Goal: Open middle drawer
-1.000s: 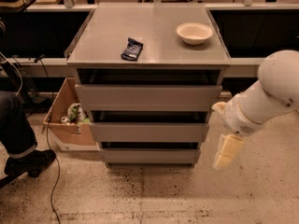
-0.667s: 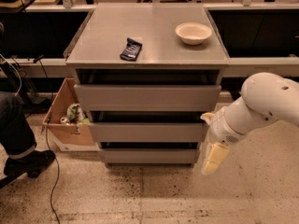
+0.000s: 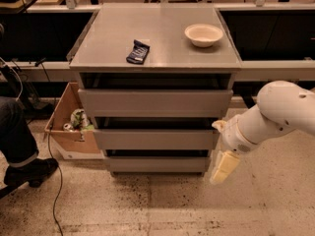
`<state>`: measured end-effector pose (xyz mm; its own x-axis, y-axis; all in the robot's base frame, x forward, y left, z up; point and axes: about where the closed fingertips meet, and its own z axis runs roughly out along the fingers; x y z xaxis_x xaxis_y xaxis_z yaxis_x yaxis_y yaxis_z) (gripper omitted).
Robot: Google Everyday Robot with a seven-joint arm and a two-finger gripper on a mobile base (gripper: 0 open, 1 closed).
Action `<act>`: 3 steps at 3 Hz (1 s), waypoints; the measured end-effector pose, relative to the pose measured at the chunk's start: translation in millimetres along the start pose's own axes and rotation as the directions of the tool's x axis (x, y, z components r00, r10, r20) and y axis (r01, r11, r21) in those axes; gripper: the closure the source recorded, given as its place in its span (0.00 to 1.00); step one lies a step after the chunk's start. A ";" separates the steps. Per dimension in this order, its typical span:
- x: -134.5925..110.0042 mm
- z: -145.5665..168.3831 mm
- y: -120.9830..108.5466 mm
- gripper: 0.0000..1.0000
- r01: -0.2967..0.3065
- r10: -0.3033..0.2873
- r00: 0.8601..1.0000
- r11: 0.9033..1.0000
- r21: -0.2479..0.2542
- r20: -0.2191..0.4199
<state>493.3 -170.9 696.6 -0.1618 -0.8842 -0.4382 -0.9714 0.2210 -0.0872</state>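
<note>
Camera view: middle drawer (image 3: pixel 155 139) sits just left of my gripper (image 3: pixel 223 168), lower right; its opening I cannot tell.

bowl (image 3: pixel 203 34): right side of cabinet top (image 3: pixel 162 26)
packet (image 3: pixel 138 51): left of centre
middle drawer (image 3: pixel 155 139): between upper drawer (image 3: pixel 155 103) and lower drawer (image 3: pixel 156 164)
gripper (image 3: pixel 224 167): right of lower drawer

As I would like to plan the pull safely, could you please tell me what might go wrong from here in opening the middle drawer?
The pincer hangs off the right front corner of the cabinet, level with the bottom drawer, so it might hook that instead of the middle drawer. The middle front shows no handle, only a dark gap above; a grip may slip. A jolt could shift the bowl on top.
</note>
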 end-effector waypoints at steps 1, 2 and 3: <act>-6.8 54.7 -15.7 0.00 -0.053 0.054 0.993 0.999 -0.006 0.107; -10.6 98.4 -35.8 0.00 -0.063 0.062 0.984 0.998 0.002 0.166; -11.5 145.4 -53.5 0.00 -0.061 0.059 0.977 0.998 0.007 0.207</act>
<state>572.4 -112.7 576.2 -0.1791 -0.7655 -0.6180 -0.9584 0.2776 -0.0660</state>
